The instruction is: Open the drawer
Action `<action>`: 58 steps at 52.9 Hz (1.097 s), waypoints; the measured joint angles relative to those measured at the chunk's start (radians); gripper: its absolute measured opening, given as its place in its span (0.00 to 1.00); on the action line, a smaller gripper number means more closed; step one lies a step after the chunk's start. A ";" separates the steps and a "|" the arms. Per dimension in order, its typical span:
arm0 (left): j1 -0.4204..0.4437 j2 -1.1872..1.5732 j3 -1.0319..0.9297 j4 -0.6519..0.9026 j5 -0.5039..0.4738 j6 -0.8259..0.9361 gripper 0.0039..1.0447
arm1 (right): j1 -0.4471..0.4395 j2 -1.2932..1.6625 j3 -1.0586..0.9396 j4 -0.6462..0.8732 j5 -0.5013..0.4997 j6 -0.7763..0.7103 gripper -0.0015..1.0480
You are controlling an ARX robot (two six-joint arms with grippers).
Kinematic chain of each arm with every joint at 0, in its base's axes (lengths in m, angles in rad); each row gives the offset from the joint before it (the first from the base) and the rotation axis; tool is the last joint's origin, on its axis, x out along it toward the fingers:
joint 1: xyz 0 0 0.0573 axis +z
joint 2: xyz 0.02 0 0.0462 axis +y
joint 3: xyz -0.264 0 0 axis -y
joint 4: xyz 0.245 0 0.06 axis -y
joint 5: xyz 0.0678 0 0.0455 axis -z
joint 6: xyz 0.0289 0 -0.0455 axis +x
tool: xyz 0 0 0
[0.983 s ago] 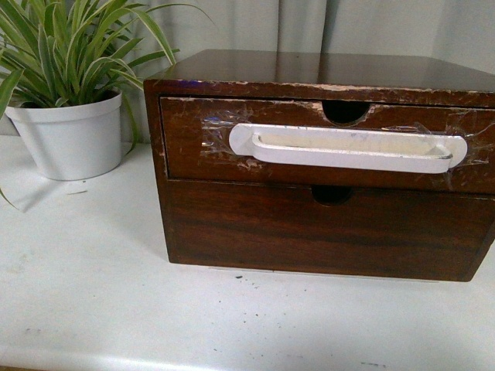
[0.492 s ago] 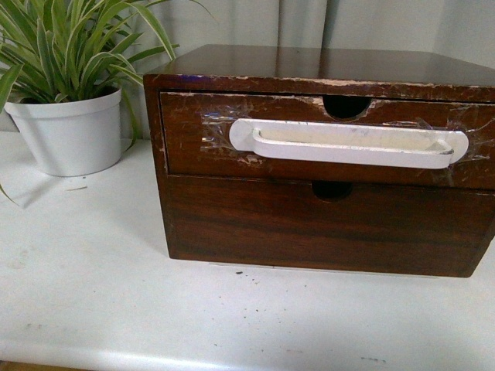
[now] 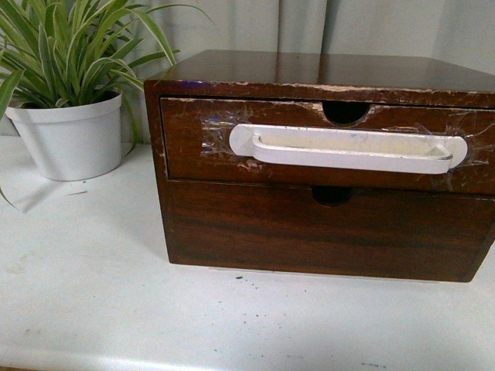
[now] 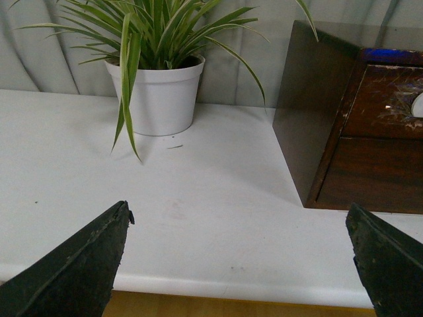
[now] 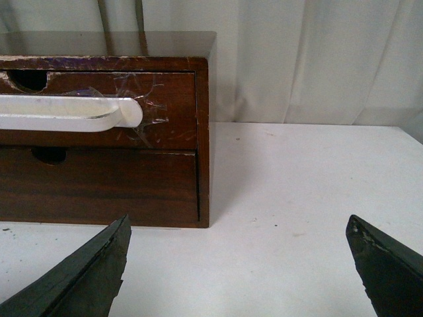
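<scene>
Slightly lower in the front view than half a second ago, the drawer (image 3: 294, 173) sits shut in the top slot of the wooden cabinet (image 3: 309, 232), its white handle (image 3: 348, 148) untouched. The left gripper (image 4: 238, 210) and right gripper (image 5: 238, 221) are spread wide and empty.

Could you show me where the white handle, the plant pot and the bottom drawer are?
white handle (image 3: 348, 148): front view, middle of the bar.
plant pot (image 3: 73, 139): front view, centre of its white wall.
bottom drawer (image 3: 325, 232): front view, middle of its plain wood front.

left end effector (image 4: 238, 207), right end effector (image 5: 238, 218), splayed
</scene>
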 joint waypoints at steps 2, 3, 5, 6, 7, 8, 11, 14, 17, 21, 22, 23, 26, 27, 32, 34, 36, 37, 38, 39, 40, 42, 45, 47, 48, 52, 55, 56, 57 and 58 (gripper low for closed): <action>0.000 0.000 0.000 0.000 0.000 0.000 0.94 | 0.000 0.000 0.000 0.000 0.000 0.000 0.91; 0.000 0.000 0.000 0.000 0.000 0.000 0.94 | 0.000 0.000 0.000 0.000 0.000 0.000 0.91; 0.000 0.000 0.000 0.000 0.000 0.000 0.94 | 0.000 0.000 0.000 0.000 0.000 0.000 0.91; 0.000 0.000 0.000 0.000 0.000 0.000 0.94 | 0.000 0.000 0.000 0.000 0.000 0.000 0.91; 0.000 0.000 0.000 0.000 0.000 0.000 0.94 | 0.000 0.000 0.000 0.000 0.000 0.000 0.91; 0.000 0.000 0.000 0.000 0.000 0.000 0.94 | 0.000 0.000 0.000 0.000 0.000 0.000 0.91; 0.000 0.000 0.000 0.000 0.000 0.000 0.94 | 0.000 0.000 0.000 0.000 0.000 0.000 0.91; 0.000 0.000 0.000 0.000 0.000 0.000 0.94 | 0.000 0.000 0.000 0.000 0.000 0.000 0.91; 0.000 0.000 0.000 0.000 0.000 0.000 0.94 | 0.000 0.000 0.000 0.000 0.000 0.000 0.91; 0.000 0.000 0.000 0.000 0.000 0.000 0.94 | 0.000 0.000 0.000 0.000 0.000 0.000 0.91; 0.000 0.000 0.000 0.000 0.000 0.000 0.94 | 0.000 0.000 0.000 0.000 0.000 0.000 0.91; -0.004 0.002 0.000 -0.002 -0.017 -0.002 0.94 | 0.000 0.000 0.000 0.000 0.000 0.000 0.91; -0.078 0.052 0.014 -0.031 -0.249 -0.045 0.94 | -0.039 0.030 0.016 -0.043 -0.144 -0.024 0.91; -0.088 0.062 0.016 -0.030 -0.281 -0.052 0.94 | -0.061 0.055 0.025 -0.061 -0.217 -0.040 0.91; -0.128 0.154 0.046 -0.020 -0.343 -0.055 0.94 | -0.113 0.174 0.072 -0.081 -0.434 -0.123 0.91; -0.136 0.190 0.061 -0.013 -0.315 -0.049 0.94 | -0.122 0.222 0.091 -0.079 -0.484 -0.159 0.91; -0.145 0.237 0.079 0.002 -0.261 -0.035 0.94 | -0.129 0.284 0.118 -0.076 -0.521 -0.202 0.91; -0.149 0.261 0.090 0.002 -0.227 -0.021 0.94 | -0.131 0.315 0.134 -0.076 -0.529 -0.234 0.91; -0.153 0.285 0.102 0.003 -0.190 0.000 0.94 | -0.131 0.346 0.151 -0.079 -0.532 -0.262 0.91; -0.158 0.310 0.114 0.008 -0.158 0.018 0.94 | -0.131 0.377 0.167 -0.080 -0.532 -0.283 0.91; -0.160 0.324 0.121 0.010 -0.141 0.023 0.94 | -0.129 0.406 0.183 -0.080 -0.531 -0.312 0.91; -0.172 0.378 0.149 0.018 -0.077 0.076 0.94 | -0.123 0.447 0.209 -0.084 -0.529 -0.363 0.91; -0.177 0.434 0.180 0.035 -0.016 0.131 0.94 | -0.111 0.515 0.252 -0.097 -0.523 -0.433 0.91; -0.177 0.491 0.212 0.063 0.033 0.188 0.94 | -0.100 0.555 0.277 -0.097 -0.517 -0.465 0.91; -0.179 0.520 0.232 0.071 0.049 0.211 0.94 | -0.090 0.582 0.294 -0.097 -0.509 -0.498 0.91; -0.190 0.650 0.332 0.057 0.144 0.346 0.94 | -0.043 0.697 0.391 -0.112 -0.473 -0.618 0.91; -0.203 0.737 0.401 0.025 0.190 0.446 0.94 | -0.019 0.747 0.444 -0.134 -0.458 -0.664 0.91; -0.206 0.753 0.413 0.019 0.196 0.454 0.94 | -0.009 0.766 0.464 -0.142 -0.450 -0.683 0.91; -0.212 0.782 0.436 0.008 0.209 0.483 0.94 | -0.004 0.775 0.474 -0.147 -0.446 -0.697 0.91; -0.219 0.811 0.460 -0.004 0.221 0.515 0.94 | 0.006 0.792 0.494 -0.156 -0.438 -0.715 0.91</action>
